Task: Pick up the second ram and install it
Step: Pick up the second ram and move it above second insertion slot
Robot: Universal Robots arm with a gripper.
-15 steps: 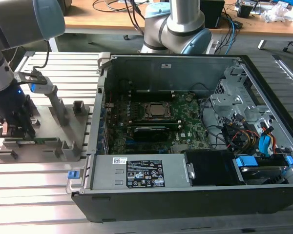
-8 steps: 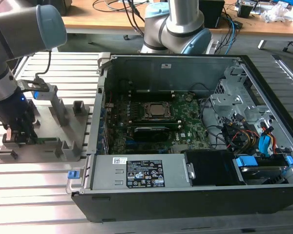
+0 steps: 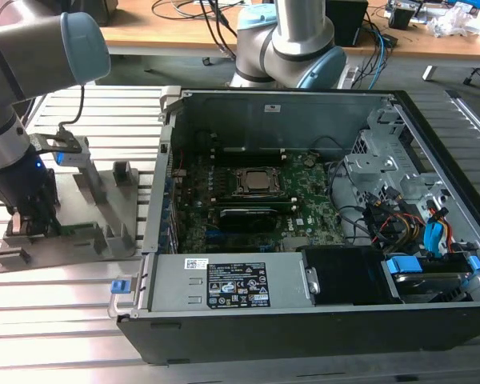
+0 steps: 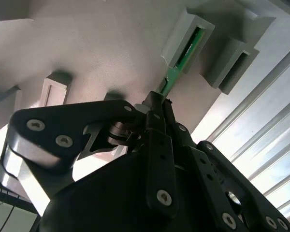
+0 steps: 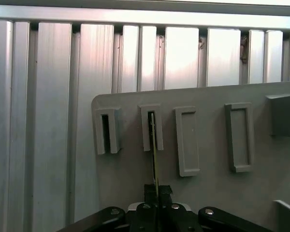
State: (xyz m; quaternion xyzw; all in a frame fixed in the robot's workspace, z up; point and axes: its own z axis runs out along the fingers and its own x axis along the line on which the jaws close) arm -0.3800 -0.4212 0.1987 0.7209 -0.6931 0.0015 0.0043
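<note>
The second ram (image 4: 183, 53) is a thin green board. Its far end stands in a slotted gray block (image 4: 191, 36) of the fixture plate. In the first wrist view the ram (image 5: 153, 145) shows edge-on, running from a slot block down to my fingers. My gripper (image 4: 157, 104) is shut on the near end of the stick, with its black fingers (image 5: 151, 193) pressed together around it. In the exterior view the gripper (image 3: 34, 220) reaches down onto the gray fixture (image 3: 72, 240), left of the open computer case (image 3: 272, 104).
The case holds the green motherboard (image 3: 304, 208) with a processor socket (image 3: 254, 182), cables and a drive cage on the exterior view's right. A second arm's base (image 3: 292, 48) stands behind the case. Other gray blocks (image 5: 239, 137) rise from the fixture plate on the ribbed metal table (image 3: 56, 312).
</note>
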